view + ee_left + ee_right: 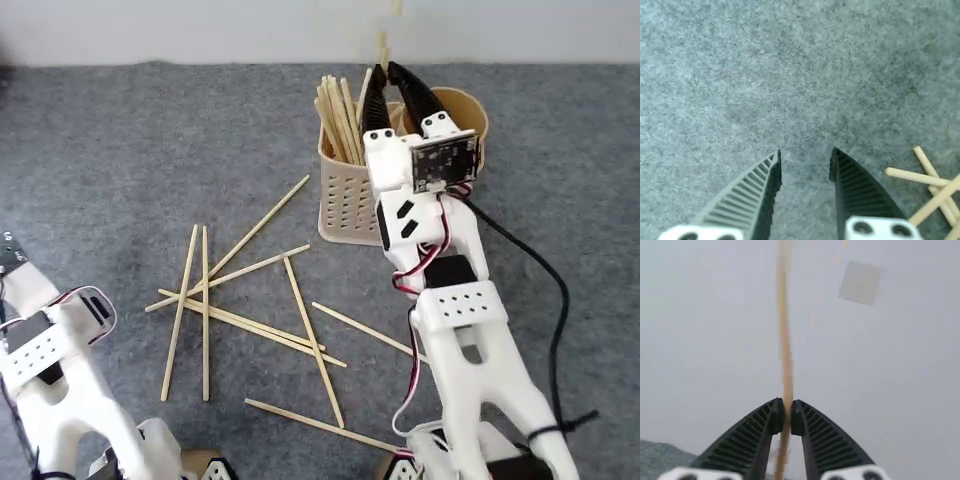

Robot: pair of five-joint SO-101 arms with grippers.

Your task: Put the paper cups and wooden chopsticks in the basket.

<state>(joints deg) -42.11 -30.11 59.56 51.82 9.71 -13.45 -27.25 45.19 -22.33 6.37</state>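
Where the right gripper hangs over the basket, its jaws are pinched nearly shut on a single wooden chopstick, which stands upright and runs up past the fingertips toward the pale wall. In the right wrist view the same chopstick sits clamped between the two ribbed black fingers, with its length blurred above them.

The basket is a beige slatted tub standing on the grey mat. A bundle of chopsticks leans out of its far left corner. A brown paper cup shows just beside the gripper on the basket's right; whether it sits inside the basket or behind it cannot be told.

Nearer the arms, loose chopsticks lie scattered and crossed on the mat, between the two arms.

The left arm is at the near left corner. Its gripper hovers over bare mat with the jaws apart and nothing between them. A few chopstick ends lie close by.
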